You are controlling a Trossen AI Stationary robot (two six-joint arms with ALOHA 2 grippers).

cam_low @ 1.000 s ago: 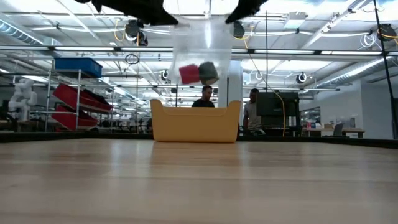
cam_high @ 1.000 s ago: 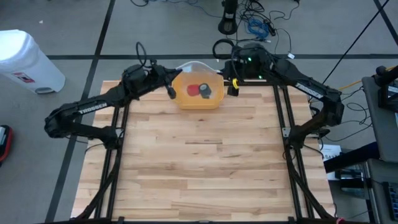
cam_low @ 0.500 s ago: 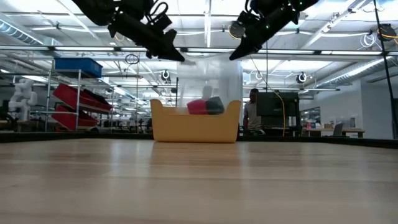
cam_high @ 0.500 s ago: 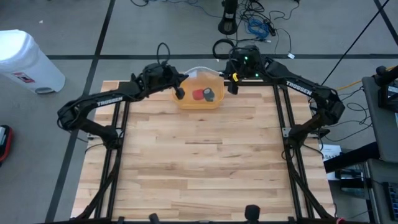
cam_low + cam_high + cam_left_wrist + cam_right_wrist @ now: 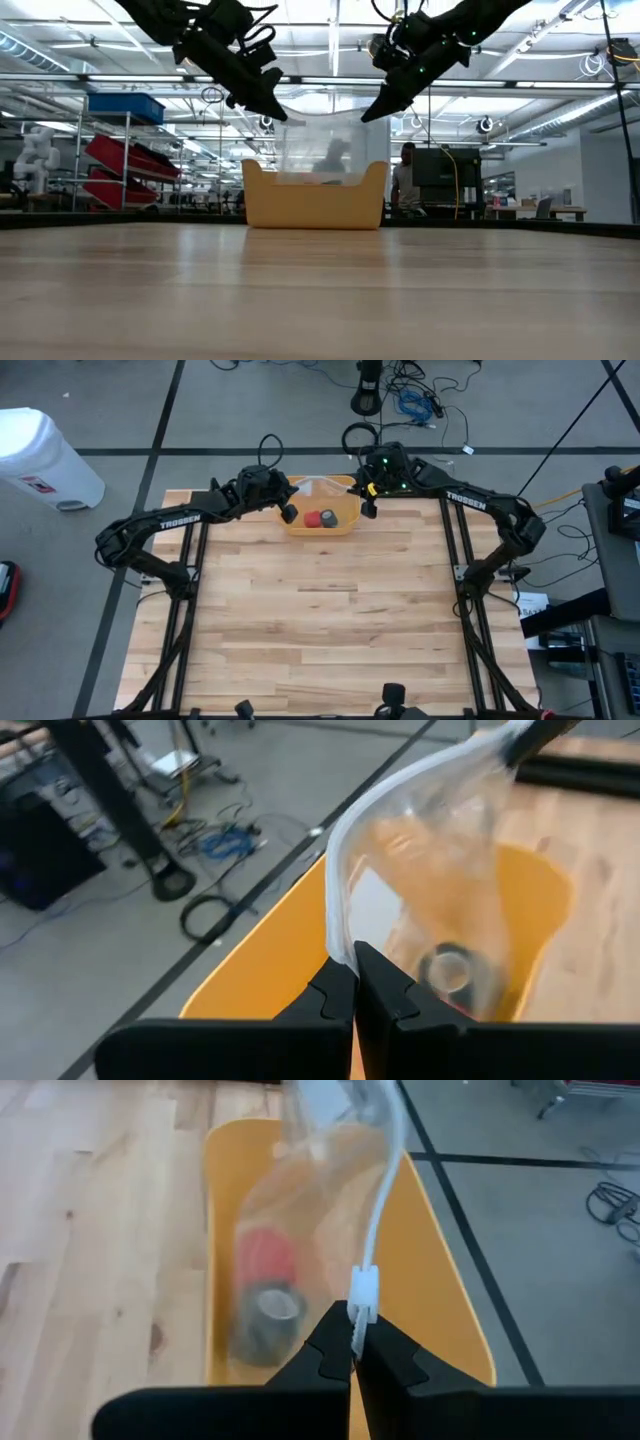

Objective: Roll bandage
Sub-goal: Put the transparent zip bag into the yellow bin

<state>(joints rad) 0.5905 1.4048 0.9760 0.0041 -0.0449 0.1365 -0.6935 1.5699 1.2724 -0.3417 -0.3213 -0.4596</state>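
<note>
A clear zip bag [image 5: 325, 150] hangs between my two grippers over a yellow bin [image 5: 342, 520] at the table's far edge. Its lower part is inside the bin. A red bandage roll [image 5: 268, 1260] and a grey roll [image 5: 268, 1315] lie in the bottom of the bag; the high view shows them inside the bin [image 5: 322, 518]. In the low view the bin's wall [image 5: 315, 200] hides them. My left gripper [image 5: 288, 512] is shut on the bag's left top corner. My right gripper [image 5: 366, 502] is shut on its right top corner. My left gripper pinches the bag's white zip rim [image 5: 338, 945] at one end between its two fingers, slanting down from the table's left. The bag hangs below, its lower part in the bin. My right gripper pinches the zip rim just beside the white slider [image 5: 362, 1292], slanting down from the table's right. The rim runs in a slack curve to the other gripper, and the bag hangs into the bin.
The bin stands at the middle of the far edge; the wooden table [image 5: 320, 620] stretches toward the near edge. A white container [image 5: 40, 455] stands on the floor at the left. People show in the room behind the bin [image 5: 405, 170].
Both grippers have gone down toward the bin, still shut on the bag. The bag with the two rolls hung clear above the bin; now its lower part and the rolls have sunk inside. My left gripper has also shifted toward the table's right.
</note>
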